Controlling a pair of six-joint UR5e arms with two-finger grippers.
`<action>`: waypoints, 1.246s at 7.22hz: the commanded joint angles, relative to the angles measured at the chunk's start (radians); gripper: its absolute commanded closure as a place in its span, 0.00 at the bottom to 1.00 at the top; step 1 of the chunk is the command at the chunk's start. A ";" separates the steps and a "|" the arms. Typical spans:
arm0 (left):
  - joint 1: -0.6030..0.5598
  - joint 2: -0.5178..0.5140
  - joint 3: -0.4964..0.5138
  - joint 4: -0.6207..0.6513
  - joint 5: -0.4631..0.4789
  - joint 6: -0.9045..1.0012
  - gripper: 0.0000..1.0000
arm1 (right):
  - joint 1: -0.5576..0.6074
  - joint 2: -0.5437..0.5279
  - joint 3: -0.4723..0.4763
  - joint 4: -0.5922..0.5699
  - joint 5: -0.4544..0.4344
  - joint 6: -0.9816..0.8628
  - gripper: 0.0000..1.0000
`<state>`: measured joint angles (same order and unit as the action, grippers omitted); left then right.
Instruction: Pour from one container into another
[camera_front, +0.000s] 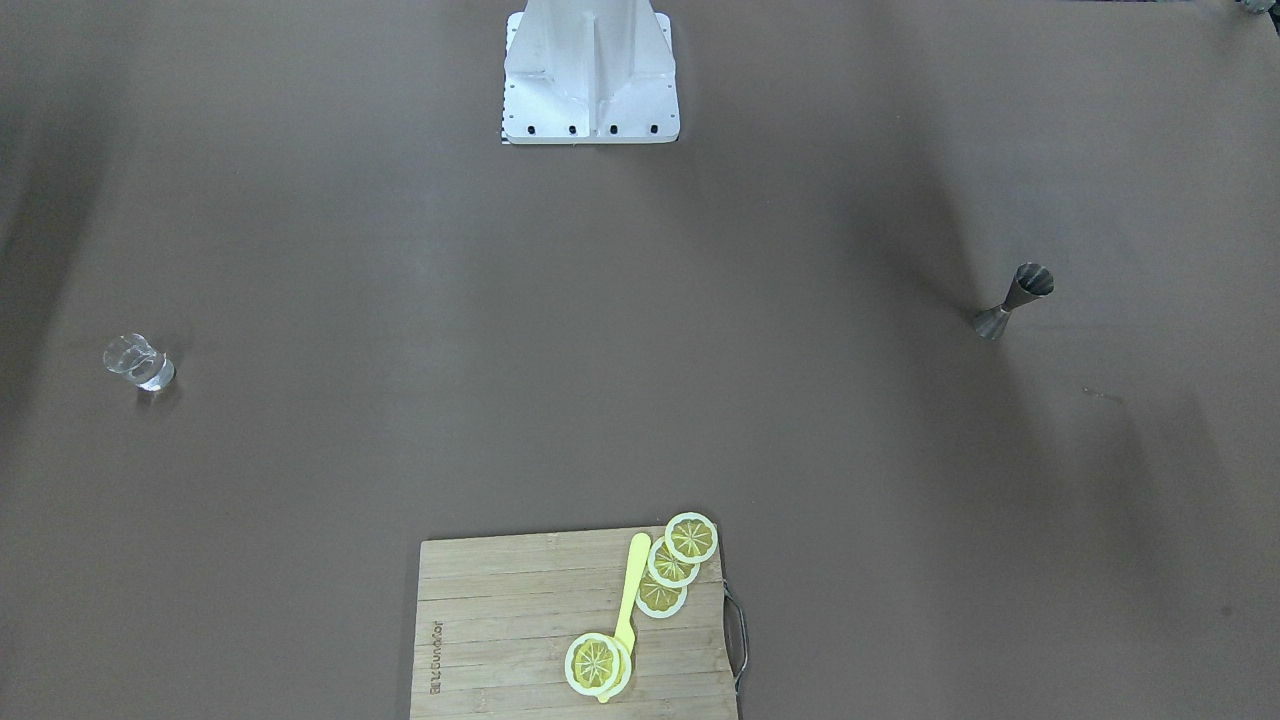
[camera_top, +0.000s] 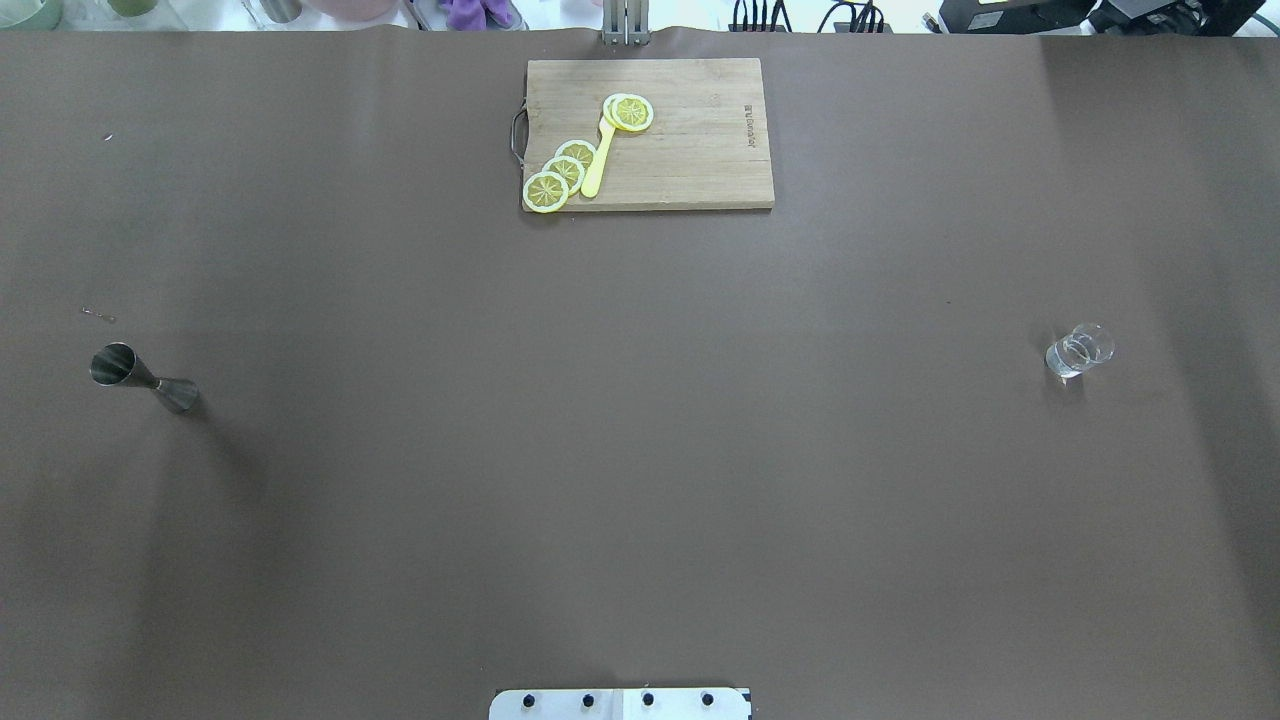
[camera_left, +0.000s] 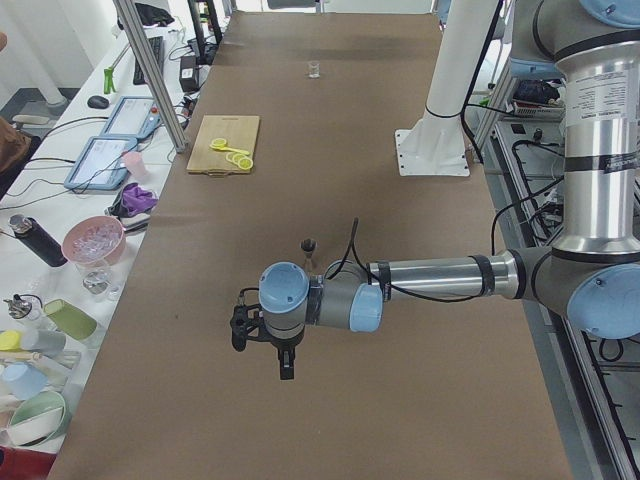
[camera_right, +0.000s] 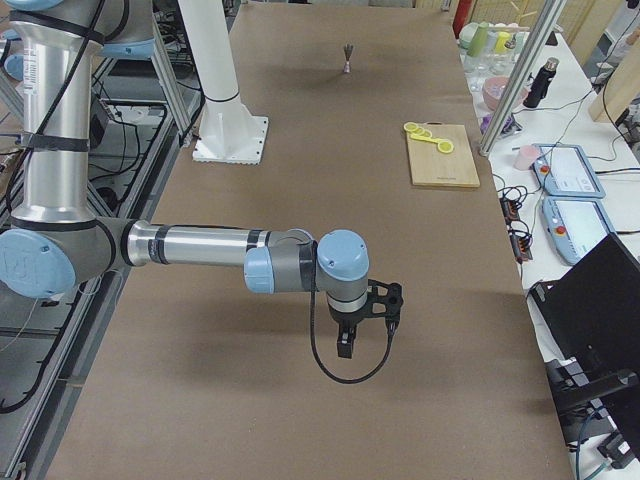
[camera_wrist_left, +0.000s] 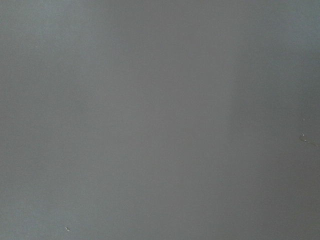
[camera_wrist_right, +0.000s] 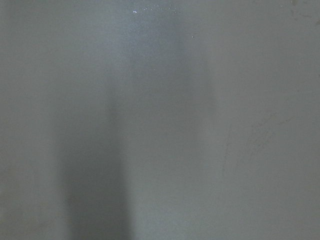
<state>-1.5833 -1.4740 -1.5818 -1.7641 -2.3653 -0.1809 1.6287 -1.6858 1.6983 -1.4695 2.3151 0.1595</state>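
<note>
A steel double-cone jigger (camera_top: 140, 377) (camera_front: 1012, 300) stands upright on the brown table on the robot's left side. A small clear glass (camera_top: 1078, 350) (camera_front: 138, 362) with a little clear liquid stands far off on the robot's right side. My left gripper (camera_left: 286, 366) hangs over bare table, nearer the table's end than the jigger (camera_left: 308, 247). My right gripper (camera_right: 345, 347) hangs over bare table at the opposite end. Both grippers show only in the side views, so I cannot tell whether they are open or shut. Both wrist views show only table surface.
A wooden cutting board (camera_top: 700, 160) lies at the far middle edge, with several lemon slices (camera_top: 560, 175) and a yellow knife (camera_top: 597, 160) on it. The robot's white base (camera_front: 590, 75) stands at the near middle. Cups, bottles and tablets (camera_left: 110, 150) sit on a side bench beyond the table.
</note>
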 joint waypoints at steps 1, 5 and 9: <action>0.002 0.000 -0.009 0.002 -0.002 0.000 0.02 | 0.000 0.000 0.006 0.000 0.000 0.000 0.00; 0.008 0.000 -0.026 0.026 0.000 0.000 0.02 | 0.003 -0.002 0.006 0.000 0.000 0.000 0.00; 0.008 0.000 -0.026 0.026 0.000 0.000 0.02 | 0.019 -0.012 0.053 0.000 0.009 0.002 0.00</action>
<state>-1.5754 -1.4742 -1.6075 -1.7381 -2.3654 -0.1810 1.6439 -1.6925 1.7364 -1.4702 2.3174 0.1599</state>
